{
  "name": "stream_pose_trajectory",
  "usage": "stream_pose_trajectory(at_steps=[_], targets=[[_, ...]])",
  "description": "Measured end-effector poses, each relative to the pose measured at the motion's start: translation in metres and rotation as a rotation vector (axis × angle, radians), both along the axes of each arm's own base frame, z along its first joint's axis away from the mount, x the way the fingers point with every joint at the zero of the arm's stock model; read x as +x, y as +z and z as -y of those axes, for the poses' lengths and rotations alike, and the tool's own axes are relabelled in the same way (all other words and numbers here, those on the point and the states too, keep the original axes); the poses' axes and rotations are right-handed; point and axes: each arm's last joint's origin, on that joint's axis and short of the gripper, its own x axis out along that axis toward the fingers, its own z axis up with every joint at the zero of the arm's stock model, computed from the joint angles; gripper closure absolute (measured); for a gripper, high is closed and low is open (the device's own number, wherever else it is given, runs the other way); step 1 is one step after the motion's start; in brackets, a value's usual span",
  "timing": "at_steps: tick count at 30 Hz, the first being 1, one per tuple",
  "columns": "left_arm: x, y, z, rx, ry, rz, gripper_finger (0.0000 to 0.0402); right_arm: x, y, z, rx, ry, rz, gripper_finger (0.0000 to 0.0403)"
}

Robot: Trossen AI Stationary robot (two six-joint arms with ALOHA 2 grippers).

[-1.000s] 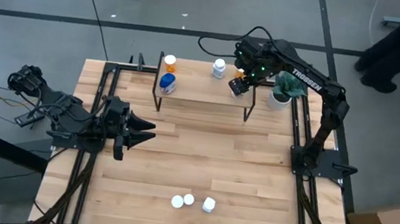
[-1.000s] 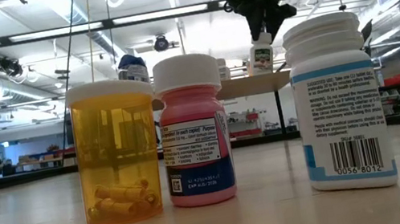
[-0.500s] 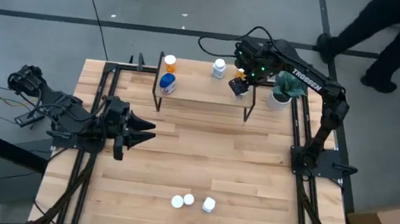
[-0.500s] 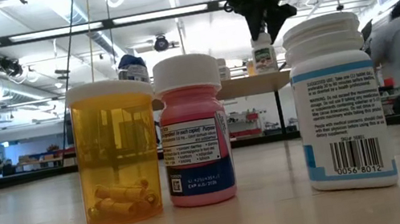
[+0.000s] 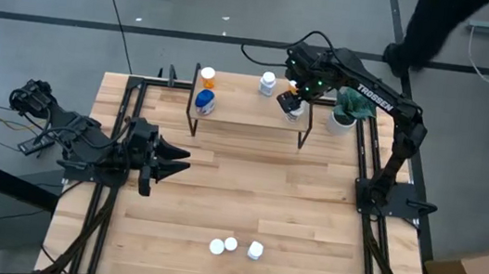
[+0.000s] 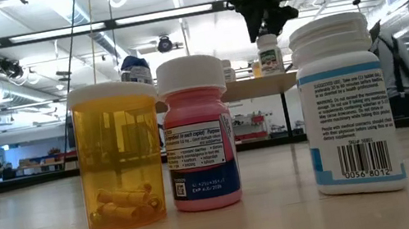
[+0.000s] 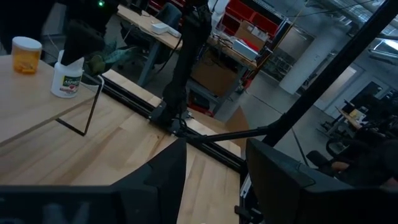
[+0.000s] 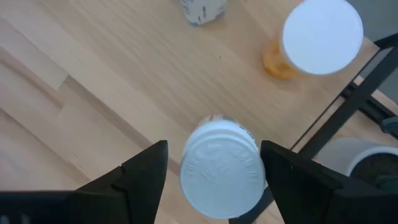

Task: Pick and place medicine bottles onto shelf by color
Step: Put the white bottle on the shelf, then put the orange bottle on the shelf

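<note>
The white-capped bottle (image 8: 221,168) with the green-and-white label stands upright on the shelf (image 5: 248,109), near the shelf's right end, and the right end effector (image 5: 292,101) is parked right over it. From the right wrist camera the cap sits between the two dark fingers (image 8: 144,177) with a gap on both sides, so the jaws are spread apart and not gripping it. In the low view that end effector (image 6: 261,15) hangs just above the bottle's cap (image 6: 267,38), looking clear of it.

Also on the shelf: a white bottle (image 5: 268,84) near the back edge, an orange bottle (image 5: 207,78) at the left end, and a blue bottle (image 5: 204,102) just in front of the orange one. The right wrist view also catches an orange bottle with a white cap (image 8: 314,40) close to the one under the fingers.

Down at the front of the bench (image 5: 236,202) three more wait in a row: an amber vial (image 6: 119,154), a pink bottle (image 6: 197,132) and a bigger white bottle (image 6: 347,103). A potted plant (image 5: 349,108) sits just beside the shelf's right end.

The left end effector (image 5: 176,160) is held high over the left side of the bench, well apart from everything, fingers partly open and empty.
</note>
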Motion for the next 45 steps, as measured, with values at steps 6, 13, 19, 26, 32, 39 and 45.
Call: stream_pose_trajectory(at_steps=[6, 13, 19, 26, 32, 39, 45], targets=[[0.0, 0.0, 0.0, 0.0, 0.0, 0.0, 0.0224, 0.0, 0.0, 0.0, -0.002, 0.005, 0.006, 0.0138], [0.0, 0.0, 0.0, 0.001, 0.0, 0.0, 0.0228, 0.0, 0.024, 0.0, -0.084, 0.009, 0.076, 0.0138], [0.0, 0.0, 0.0, 0.0, 0.0, 0.0, 0.0229, -0.008, 0.059, -0.008, -0.131, -0.005, 0.161, 0.0138], [0.0, 0.0, 0.0, 0.001, 0.0, 0.001, 0.023, 0.006, 0.075, -0.057, -0.09, 0.086, 0.223, 0.0138], [0.0, 0.0, 0.0, 0.002, 0.0, 0.0, 0.023, 0.028, 0.066, -0.12, 0.0, 0.174, 0.222, 0.0138], [0.0, 0.0, 0.0, 0.003, 0.0, 0.0, 0.023, 0.027, 0.041, -0.171, -0.014, 0.103, 0.038, 0.0138], [0.0, 0.0, 0.0, 0.001, -0.015, -0.001, 0.023, 0.035, 0.01, -0.207, 0.097, 0.127, -0.02, 0.0138]])
